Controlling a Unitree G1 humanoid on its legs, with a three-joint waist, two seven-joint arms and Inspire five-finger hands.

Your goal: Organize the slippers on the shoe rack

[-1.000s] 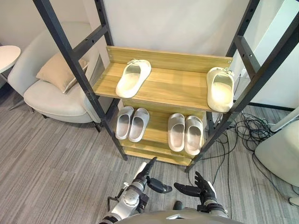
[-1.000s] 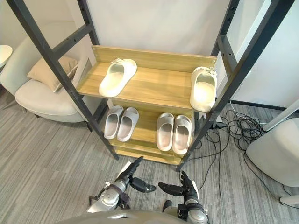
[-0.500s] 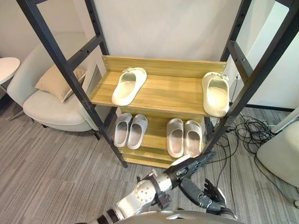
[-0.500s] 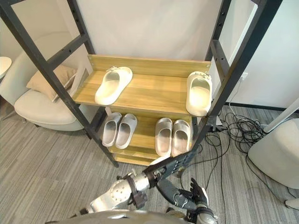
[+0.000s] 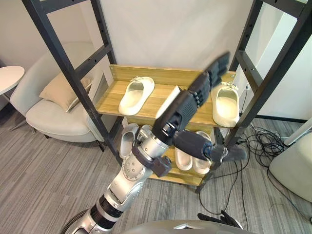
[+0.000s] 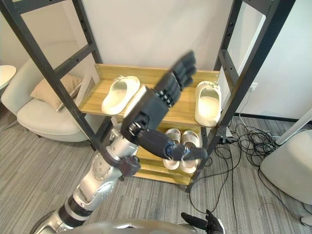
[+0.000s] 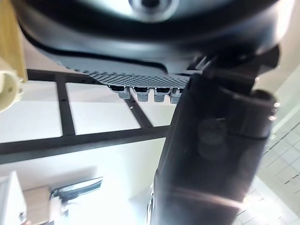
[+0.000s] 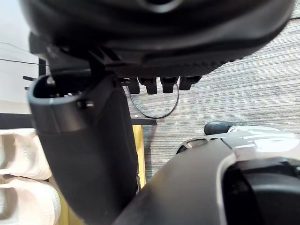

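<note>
Left eye view: the left hand (image 5: 184, 108) is up in front of the rack (image 5: 73, 58), its fingers straight and flat, holding nothing, and it points at the top shelf (image 5: 111, 95). Two cream slippers lie there well apart. The left slipper (image 5: 136, 95) is angled. The right slipper (image 5: 225, 103) lies beside the right post (image 5: 265, 83), close to the shelf's front edge. Grey pairs (image 5: 127, 139) sit on the lower shelf, partly behind the arm.

Right eye view: the left hand's fingertips show between the cream slippers, nearer the right one. The right hand (image 6: 204, 223) hangs low, loose and empty.

Left wrist view: straight fingers (image 7: 140, 91) and thumb (image 7: 211, 154) show against black rack bars, with nothing in the grasp.

Right wrist view: the right hand's relaxed fingers show over grey floor (image 8: 243, 84).

The likely step is reaching for the left slipper to take it off the shelf. It is best to come over it from above, clear of the posts. The fingers should curl round its side wall before lifting, without nudging it off the edge.
</note>
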